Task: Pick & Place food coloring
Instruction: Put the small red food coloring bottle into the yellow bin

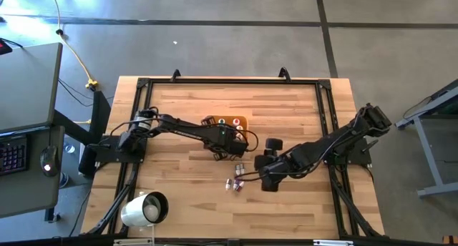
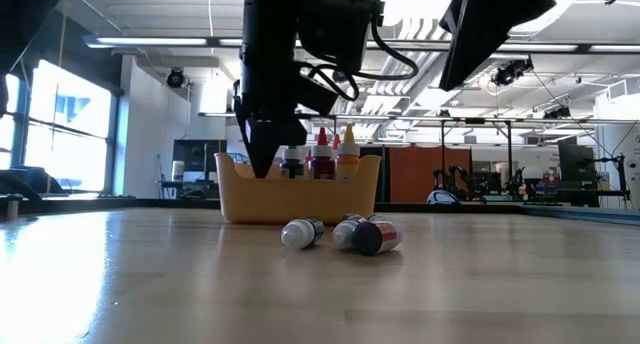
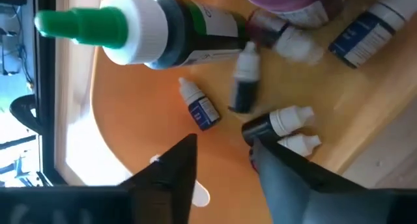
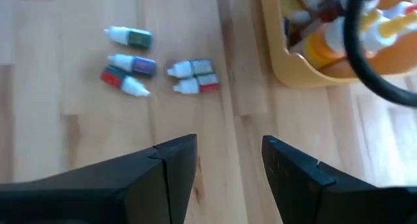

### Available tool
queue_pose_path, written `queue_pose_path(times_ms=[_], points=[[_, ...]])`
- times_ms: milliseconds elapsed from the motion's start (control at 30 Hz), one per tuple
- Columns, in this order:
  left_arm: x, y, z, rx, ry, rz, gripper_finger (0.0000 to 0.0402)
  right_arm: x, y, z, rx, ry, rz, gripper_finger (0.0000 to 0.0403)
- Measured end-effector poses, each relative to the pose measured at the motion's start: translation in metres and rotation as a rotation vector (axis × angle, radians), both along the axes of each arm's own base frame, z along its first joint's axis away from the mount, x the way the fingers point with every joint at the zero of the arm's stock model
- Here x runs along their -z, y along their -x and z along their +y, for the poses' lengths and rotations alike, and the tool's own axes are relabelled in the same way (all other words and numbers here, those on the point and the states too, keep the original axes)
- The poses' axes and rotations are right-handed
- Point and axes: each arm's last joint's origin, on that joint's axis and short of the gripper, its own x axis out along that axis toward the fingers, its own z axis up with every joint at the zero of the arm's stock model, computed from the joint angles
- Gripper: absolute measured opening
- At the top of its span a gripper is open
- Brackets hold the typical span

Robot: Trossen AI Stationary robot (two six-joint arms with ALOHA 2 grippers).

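Food coloring: small dropper bottles in two lots, one lot already in the orange tray (image 1: 239, 121), five lying loose on the table (image 1: 179, 96)
Loose bottles (image 1: 236, 181): a small cluster on their sides on the bare wood, nearer the front edge than the tray and just left of the right gripper; the right wrist view shows all five (image 4: 156, 71), most pale caps pointing the same way
Bottles in tray (image 3: 247, 87): several lie flat on the orange floor, a larger green-capped bottle (image 3: 143, 28) standing among them; others stand upright at the tray's far side in the low view
Left gripper (image 3: 225, 162): over the tray, fingers spread apart with nothing between them, tips down among the bottles inside
Right gripper (image 4: 228, 159): well above the table beside the loose cluster, fingers parted and empty, pointed toward those bottles
Step in hand: by my reading, a drop into the tray is finished on the left and a fresh pick is being set up on the right
Next move: the right gripper should line up over one loose bottle, straddle it across its narrow body, lower and close; the bottles lie close together, so the fingers must slip between neighbours without rolling them away
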Motion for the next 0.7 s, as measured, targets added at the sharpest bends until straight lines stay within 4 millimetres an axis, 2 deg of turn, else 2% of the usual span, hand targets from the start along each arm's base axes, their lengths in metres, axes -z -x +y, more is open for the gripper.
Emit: queue_pose_path(times_ms=[100,167,267,333,433,533,633,700], points=[[0.0,0.0,0.0,0.008,0.01,0.009,0.0171,0.0,-0.001,0.0,-0.003,-0.005,-0.007,0.0168],[-0.002,0.002,-0.003,0.004,0.081,0.025,0.018,0.0,0.0,0.0,0.005,0.006,-0.007,0.0168],[-0.016,0.006,-0.009,-0.023,0.227,0.061,0.0183,0.0,0.0,0.0,0.005,0.014,-0.009,0.0168],[-0.026,0.008,-0.014,-0.047,0.263,0.073,0.0184,0.0,-0.001,0.0,0.005,0.014,-0.009,0.0168],[-0.052,0.013,-0.023,-0.081,0.184,0.051,0.0184,0.0,0.0,0.0,0.004,0.012,-0.008,0.0168],[-0.08,0.019,-0.037,-0.087,0.106,-0.09,0.0184,0.0,-0.001,0.0,0.004,0.008,-0.008,0.0168],[-0.109,0.032,-0.059,0.001,0.096,-0.194,0.0184,0.0,0.0,0.001,-0.028,-0.008,0.008,0.0168],[-0.121,0.049,-0.073,0.03,0.028,-0.224,0.0184,0.0,-0.001,0.001,-0.039,-0.019,0.011,0.0168]])
